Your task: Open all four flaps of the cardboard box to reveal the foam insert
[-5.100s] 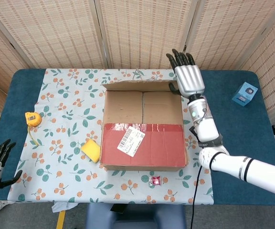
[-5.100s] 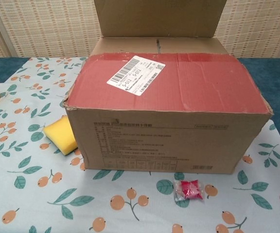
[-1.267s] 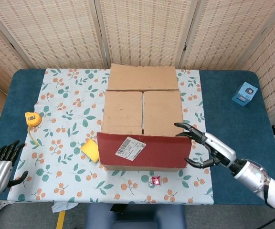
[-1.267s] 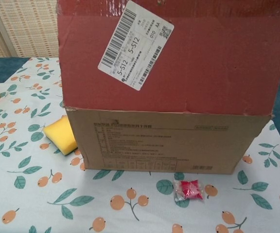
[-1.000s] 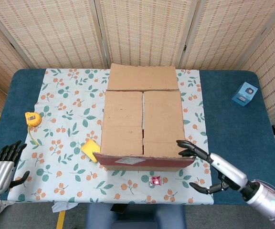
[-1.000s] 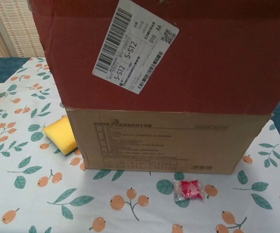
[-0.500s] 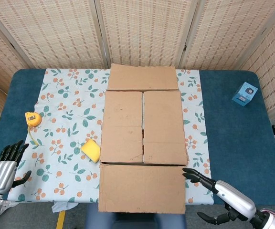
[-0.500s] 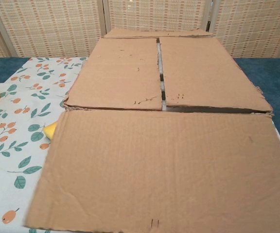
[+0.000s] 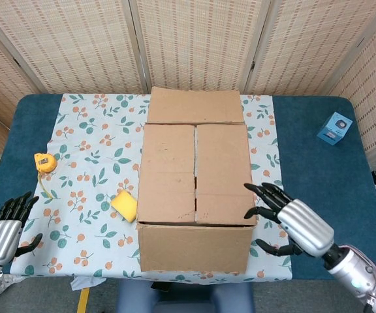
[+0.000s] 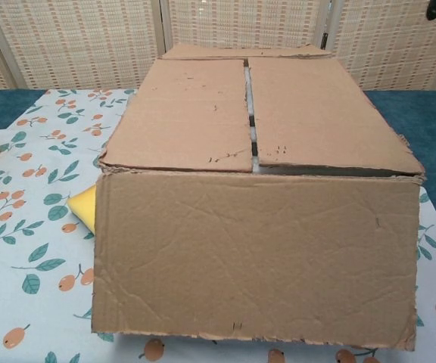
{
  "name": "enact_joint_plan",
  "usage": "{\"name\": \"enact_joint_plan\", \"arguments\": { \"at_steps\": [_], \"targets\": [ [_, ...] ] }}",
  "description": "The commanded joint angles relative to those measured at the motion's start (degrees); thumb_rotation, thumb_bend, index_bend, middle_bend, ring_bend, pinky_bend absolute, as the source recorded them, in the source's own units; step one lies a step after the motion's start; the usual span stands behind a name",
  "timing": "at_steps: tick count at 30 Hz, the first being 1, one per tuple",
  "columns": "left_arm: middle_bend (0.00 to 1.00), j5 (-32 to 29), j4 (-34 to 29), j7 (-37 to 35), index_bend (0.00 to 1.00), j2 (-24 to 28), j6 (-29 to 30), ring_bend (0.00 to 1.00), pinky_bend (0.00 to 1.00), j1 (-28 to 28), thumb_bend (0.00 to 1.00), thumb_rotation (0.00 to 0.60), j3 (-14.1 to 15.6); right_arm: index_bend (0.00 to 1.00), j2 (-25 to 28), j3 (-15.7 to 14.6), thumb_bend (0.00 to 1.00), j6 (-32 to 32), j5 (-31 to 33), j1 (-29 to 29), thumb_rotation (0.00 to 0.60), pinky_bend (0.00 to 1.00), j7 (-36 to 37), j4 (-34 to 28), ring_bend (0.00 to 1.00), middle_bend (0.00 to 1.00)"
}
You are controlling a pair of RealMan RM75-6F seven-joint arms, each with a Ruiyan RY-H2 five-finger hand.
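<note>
Hanging down over the near side of the cardboard box [image 9: 194, 189], one long flap [image 9: 194, 248] is folded out, and the far flap [image 9: 194, 105] lies open behind it, so I judge the job about half done. Two inner flaps [image 10: 256, 113] still lie shut across the top, no foam showing. Just beside the box's near right corner the right hand [image 9: 291, 223] hovers spread and empty, while the left hand [image 9: 5, 229] waits well apart at the desk [image 9: 318, 156] edge, fingers apart, holding nothing
</note>
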Motion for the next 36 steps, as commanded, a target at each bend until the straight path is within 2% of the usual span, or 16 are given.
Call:
{"name": "enact_joint_plan", "arguments": {
  "at_steps": [1,4,7,10,14,17,26,36],
  "targets": [
    [0.00,0.01,0.12,-0.69,0.00,0.24,0.07,0.00,0.00,0.10,0.38,0.600,0.03,0.39,-6.34,10.22,0.44,-10.16,15.46,9.71,0.344,0.00,-20.92,-0.15,0.03,0.01],
    [0.00,0.14,0.28,-1.30,0.00,0.45,-0.05,0.00,0.00,0.11,0.38,0.600,0.15,0.40,-8.92,12.42,0.45,-14.19,22.20,14.21,0.302,0.00,-31.01,1.38,0.02,0.01],
    [0.00,0.21,0.41,-1.92,0.00,0.62,-0.14,0.00,0.00,0.12,0.38,0.600,0.23,0.41,-11.72,13.85,0.45,-17.61,30.31,18.92,0.292,0.00,-38.97,2.58,0.01,0.01],
    [0.00,0.35,0.52,-2.73,0.00,0.83,-0.18,0.00,0.00,0.13,0.38,0.600,0.29,0.44,-14.57,14.46,0.45,-20.01,37.91,24.07,0.289,0.00,-46.45,4.39,0.01,0.01],
    [0.00,0.60,0.74,-3.93,0.00,1.11,-0.14,0.00,0.00,0.16,0.38,0.600,0.37,0.49,-19.03,14.04,0.45,-21.30,46.98,30.73,0.253,0.00,-54.59,7.34,0.00,0.01],
    [0.00,0.76,0.90,-4.72,0.00,1.29,-0.01,0.00,0.00,0.22,0.38,0.600,0.39,0.51,-21.77,13.57,0.45,-21.49,50.81,34.19,0.231,0.00,-57.59,9.06,0.00,0.01],
    [0.00,1.06,1.46,-6.88,0.00,1.77,0.39,0.00,0.00,0.52,0.38,0.600,0.51,0.57,-29.18,10.31,0.47,-23.35,58.50,42.19,0.226,0.00,-61.62,16.29,0.00,0.02],
    [0.00,1.31,1.85,-7.66,0.00,1.78,0.65,0.00,0.00,0.60,0.38,0.600,0.47,0.62,-31.60,7.04,0.49,-23.81,61.56,46.34,0.223,0.00,-62.72,20.16,0.00,0.02]
  ]
}}
